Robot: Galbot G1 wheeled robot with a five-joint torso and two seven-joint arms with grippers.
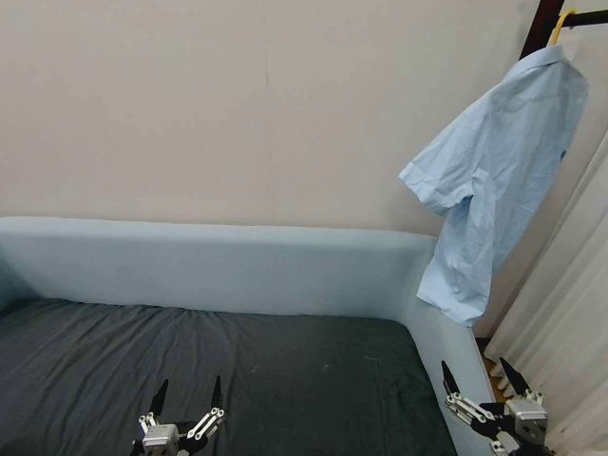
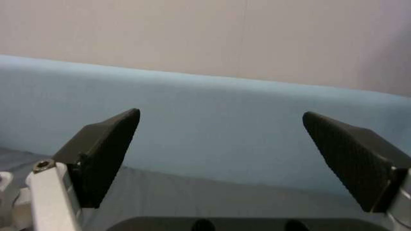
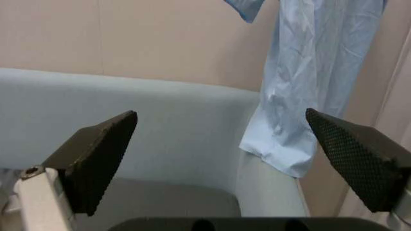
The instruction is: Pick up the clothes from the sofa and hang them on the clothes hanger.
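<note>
A light blue short-sleeved shirt (image 1: 494, 180) hangs crumpled from a yellow hanger (image 1: 562, 24) near the wall, its hem reaching the right end of the pale blue, dark-seated sofa (image 1: 218, 266).

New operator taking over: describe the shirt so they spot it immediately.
Start at the pale blue sofa and follow its backrest to the robot's right end. Above that corner a short-sleeved shirt hangs from a yellow hanger on a dark rack. It is the only garment there, light blue and creased, beside plain white curtains.
</note>
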